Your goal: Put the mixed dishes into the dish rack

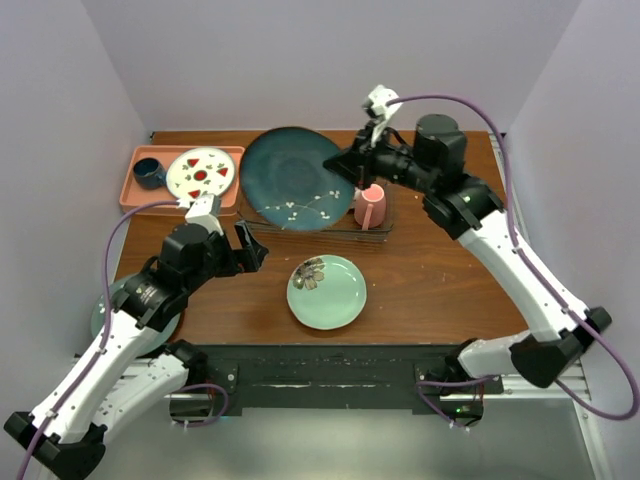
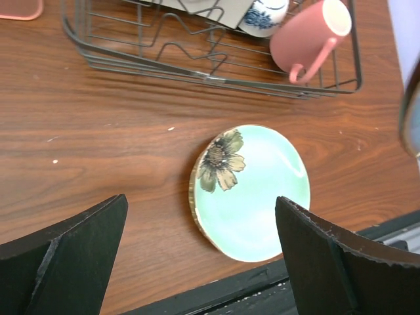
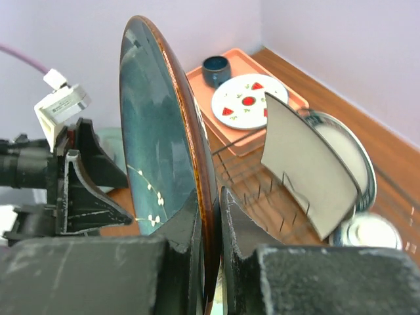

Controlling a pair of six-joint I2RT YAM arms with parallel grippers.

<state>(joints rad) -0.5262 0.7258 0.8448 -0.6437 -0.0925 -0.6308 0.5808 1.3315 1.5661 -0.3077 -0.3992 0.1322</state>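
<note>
Currently in hand: large teal plate [image 3: 157,131], held on edge and nearly upright above the dish rack [image 2: 216,79]. The right pincer [image 3: 211,197] is clamped on the plate's right-hand rim. Seen from above, the plate covers the rack's left and middle part. The left pincer [image 2: 200,203] is spread wide and holds nothing, hovering over the worktop [image 1: 430,280] near the green plate [image 2: 252,190].

Step, as judged: seat the teal plate in a free slot. Handling notes:
- Keep it on edge and in line with the divider wires.
- Bring the rim down between two wires, not onto one.
- Stay clear of the square white plate [image 3: 308,170] standing just beside it.
- Let go only once the rim bears on the rack floor, since so broad a plate may tip or roll.

Which slot below it is free cannot be told.

Rack, contents:
- square white plate, leaning in the dividers
- round white plate with dark rim [image 3: 351,154], just beyond it
- small blue-and-white bowl [image 2: 262,13]
- pink mug [image 2: 308,36], tilted, at the right end

Tray [image 1: 128,188], far left, outside the task:
- dark blue cup [image 1: 150,172]
- white plate with red marks [image 1: 203,172]

Not yet loaded: green plate, flat on the worktop in front of the rack and apart from it.
</note>
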